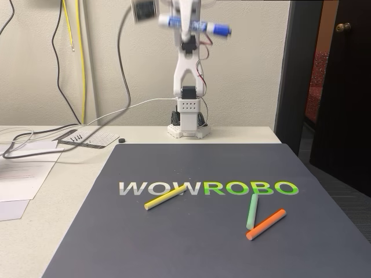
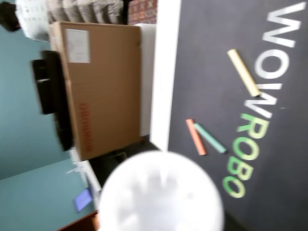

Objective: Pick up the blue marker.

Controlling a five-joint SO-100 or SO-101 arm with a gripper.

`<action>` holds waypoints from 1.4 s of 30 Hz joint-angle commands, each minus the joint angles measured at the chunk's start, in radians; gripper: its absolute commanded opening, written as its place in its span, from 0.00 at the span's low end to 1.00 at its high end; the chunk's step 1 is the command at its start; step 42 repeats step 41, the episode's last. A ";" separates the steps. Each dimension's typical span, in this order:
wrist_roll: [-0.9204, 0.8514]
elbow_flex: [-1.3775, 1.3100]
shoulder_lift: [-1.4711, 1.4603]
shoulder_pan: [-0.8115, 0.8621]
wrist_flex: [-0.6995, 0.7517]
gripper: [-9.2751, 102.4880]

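At the top centre of the fixed view the claw (image 1: 186, 24) is clamped on the blue marker (image 1: 210, 26), held crosswise high above the counter (image 1: 69, 197); the pick-up looks done. Lower in the frame, yellow stick (image 1: 165, 197), green stick (image 1: 252, 211) and orange stick (image 1: 266, 224) lie untouched on the dark mat (image 1: 174, 243)

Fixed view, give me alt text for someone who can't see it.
The white arm holds the blue marker crosswise high above the table. Below, a yellow stick, green stick and orange stick lie on the dark mat.
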 commanded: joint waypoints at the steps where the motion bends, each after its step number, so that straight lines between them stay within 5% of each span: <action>1: -0.002 0.365 0.149 0.003 -0.199 0.08; 9: -0.011 0.637 0.287 0.020 -0.377 0.08; 42: -0.011 0.647 0.316 0.015 -0.360 0.08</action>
